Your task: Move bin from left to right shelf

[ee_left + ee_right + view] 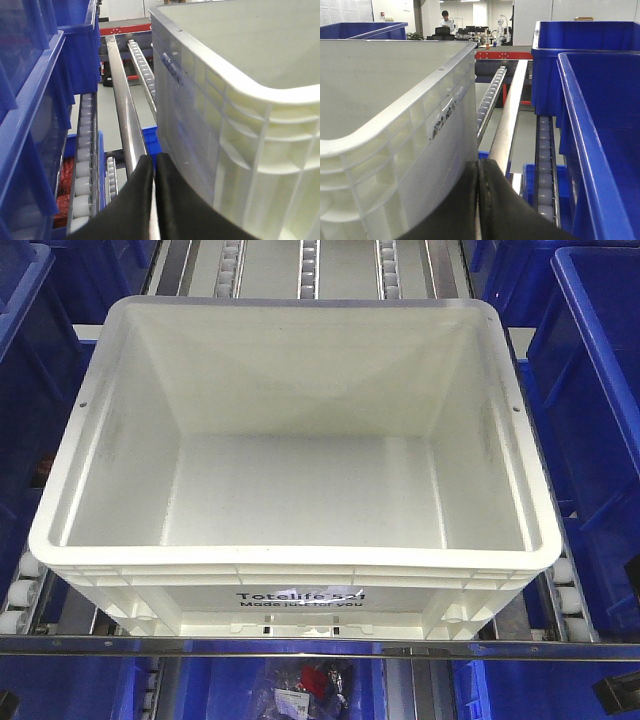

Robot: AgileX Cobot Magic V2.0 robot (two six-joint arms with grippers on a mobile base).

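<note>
White bin (300, 500) sits between blue bins (600, 390); left pincer (155, 159) and right pincer (479, 164) both closed.

White bin (300, 490) upright (empty)

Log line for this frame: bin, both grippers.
bin: empty, on roller lane between blue bins | left gripper: shut, beside bin's left wall | right gripper: shut, beside its right wall

The bin (300, 490) is smooth white plastic, faintly glossy. Blue bins (600, 390) gleam, glossy plastic. The rail (125, 115) shines, brushed metal; rollers (82, 165) pale plastic. Left gripper (154, 162), right gripper (479, 167): matt black.
</note>
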